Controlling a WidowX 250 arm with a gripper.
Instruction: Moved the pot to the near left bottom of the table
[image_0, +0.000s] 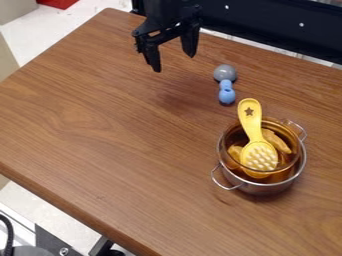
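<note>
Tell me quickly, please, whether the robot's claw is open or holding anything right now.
The claw is open, its two fingers apart, holding nothing.

A black robot arm (163, 9) comes in from the top edge of the camera view, at 12 o'clock, its base out of view. It ends in a black pincer (174, 62) that hangs down, also near 12 o'clock, over the table. The pincer is open, its two fingers (190, 42) well parted. Seen from the pincer's middle, one finger sits toward 8 o'clock and the other toward 2 o'clock; the 8 o'clock one reaches lower in the view. Both tips point roughly to 6 o'clock. Above them, a dark crosspiece slants from 8 o'clock up to 2 o'clock.
</note>
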